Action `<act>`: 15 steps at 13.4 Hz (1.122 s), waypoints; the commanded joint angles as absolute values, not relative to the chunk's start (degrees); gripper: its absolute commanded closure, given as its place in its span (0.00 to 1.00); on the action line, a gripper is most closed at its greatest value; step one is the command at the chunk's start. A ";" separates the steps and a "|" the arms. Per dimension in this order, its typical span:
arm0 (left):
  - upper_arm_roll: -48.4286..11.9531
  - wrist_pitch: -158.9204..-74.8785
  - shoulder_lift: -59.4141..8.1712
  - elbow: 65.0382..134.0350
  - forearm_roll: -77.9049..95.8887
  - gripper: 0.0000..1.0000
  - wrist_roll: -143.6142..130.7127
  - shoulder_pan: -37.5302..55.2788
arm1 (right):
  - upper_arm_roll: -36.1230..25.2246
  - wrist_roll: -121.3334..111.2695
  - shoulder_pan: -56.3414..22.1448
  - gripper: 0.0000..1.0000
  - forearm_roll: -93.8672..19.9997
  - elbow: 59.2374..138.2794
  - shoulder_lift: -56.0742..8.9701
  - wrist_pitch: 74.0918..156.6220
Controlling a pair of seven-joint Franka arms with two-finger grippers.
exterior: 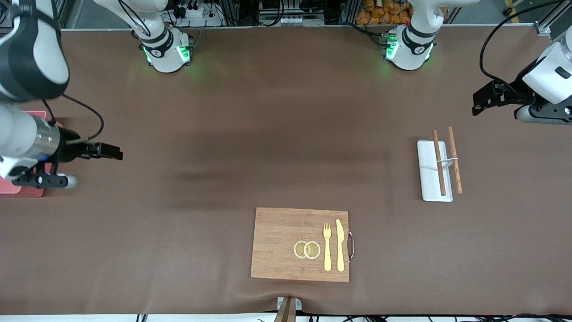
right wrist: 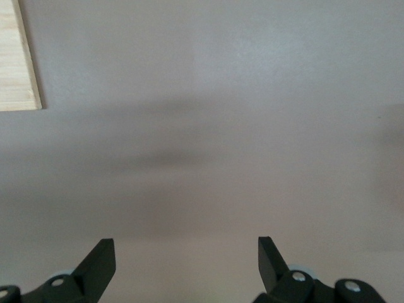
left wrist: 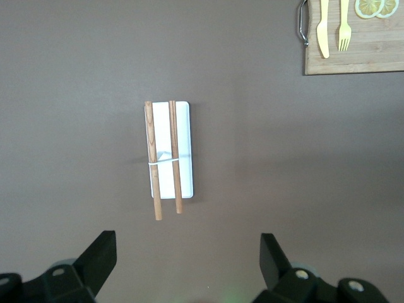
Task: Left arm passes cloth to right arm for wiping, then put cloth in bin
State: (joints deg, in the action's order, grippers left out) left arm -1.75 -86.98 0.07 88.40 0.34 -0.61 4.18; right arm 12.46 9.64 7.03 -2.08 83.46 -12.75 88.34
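The cloth does not show in any view. The pink bin stands at the right arm's end of the table, mostly hidden under that arm. My right gripper hangs open and empty over bare table beside the bin; in its wrist view the right gripper has only brown table between its fingers. At the other end of the table my left gripper is up in the air, open and empty. In the left wrist view the left gripper looks down on the table near a white tray.
The white tray carries two wooden sticks tied with a band. A wooden cutting board near the front edge holds a yellow fork, a knife and lemon slices.
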 commanded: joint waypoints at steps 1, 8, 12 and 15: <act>-2.11 -87.10 -0.18 87.71 0.00 0.00 -0.79 3.69 | 12.13 10.90 7.47 0.00 -0.53 87.89 -4.85 88.51; -2.11 -87.10 -0.35 87.71 0.09 0.00 -0.79 3.78 | 2.90 3.08 4.57 0.00 -0.35 86.40 -1.05 86.74; -2.11 -87.10 -0.35 87.63 0.09 0.00 -0.79 4.04 | 1.76 2.64 4.13 0.00 0.18 87.01 -1.58 88.07; -2.11 -87.10 -0.53 87.71 0.17 0.00 -0.79 3.69 | 1.58 3.33 3.08 0.00 0.18 87.01 -1.67 87.81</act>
State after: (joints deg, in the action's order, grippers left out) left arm -1.78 -86.99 -0.09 88.39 0.34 -0.61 4.18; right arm 2.84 2.98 5.19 -0.85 86.59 -2.11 87.61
